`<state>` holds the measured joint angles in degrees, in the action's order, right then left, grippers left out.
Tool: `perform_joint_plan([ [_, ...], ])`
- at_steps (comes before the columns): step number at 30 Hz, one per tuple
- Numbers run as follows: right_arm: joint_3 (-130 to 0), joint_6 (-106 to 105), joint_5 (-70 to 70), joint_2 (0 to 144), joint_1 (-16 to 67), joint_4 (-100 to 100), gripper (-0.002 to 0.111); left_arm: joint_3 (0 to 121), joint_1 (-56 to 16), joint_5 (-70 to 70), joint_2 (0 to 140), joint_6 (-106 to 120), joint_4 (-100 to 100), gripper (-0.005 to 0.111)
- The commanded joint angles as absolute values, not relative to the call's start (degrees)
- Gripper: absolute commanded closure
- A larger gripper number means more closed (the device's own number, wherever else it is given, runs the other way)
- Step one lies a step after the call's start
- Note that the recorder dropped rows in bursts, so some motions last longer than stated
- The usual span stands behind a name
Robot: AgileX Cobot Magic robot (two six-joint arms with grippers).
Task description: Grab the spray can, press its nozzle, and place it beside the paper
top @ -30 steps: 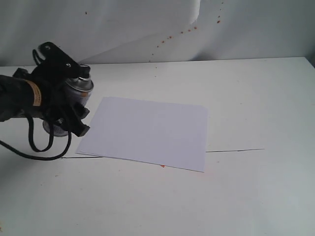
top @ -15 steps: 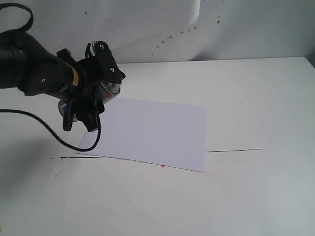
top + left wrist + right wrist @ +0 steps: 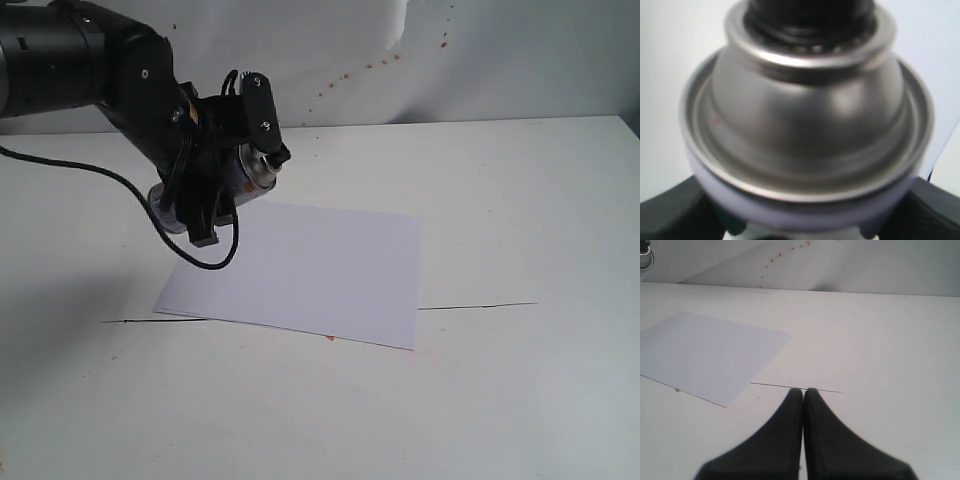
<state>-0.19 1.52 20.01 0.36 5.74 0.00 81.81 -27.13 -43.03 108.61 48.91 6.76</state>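
My left gripper [image 3: 228, 178] is shut on the spray can [image 3: 252, 172], holding it tilted in the air over the paper's far left corner. Much of the can shows around the black fingers. In the left wrist view the can's shiny dome [image 3: 805, 115] fills the frame, with the black nozzle [image 3: 810, 15] at its tip and the fingers [image 3: 670, 215] on both sides of the body. The white paper [image 3: 310, 270] lies flat mid-table. My right gripper [image 3: 804, 392] is shut and empty, well above the table; the exterior view does not show it.
A thin black line [image 3: 475, 305] runs across the white table by the paper's near right corner. The left arm's black cable [image 3: 205, 260] hangs down over the paper's left edge. A pale backdrop with small orange specks [image 3: 345, 75] stands behind the table.
The left arm has carried the held can from left of the paper to the right, over the paper's far left corner. The paper has not moved.
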Motion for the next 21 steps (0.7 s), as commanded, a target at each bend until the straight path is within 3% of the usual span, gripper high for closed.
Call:
perform_joint_plan([
  [1, 0.0, 1.5, 20.1, 0.0, 6.0, -0.5, 0.108, 85.5, -27.5, -45.5, 110.8, 51.4, 6.2, 0.107],
  [21, 0.0, 1.5, 20.1, 0.0, 6.0, -0.5, 0.108, 91.0, -27.5, -52.4, 117.5, 51.6, 4.8, 0.107],
])
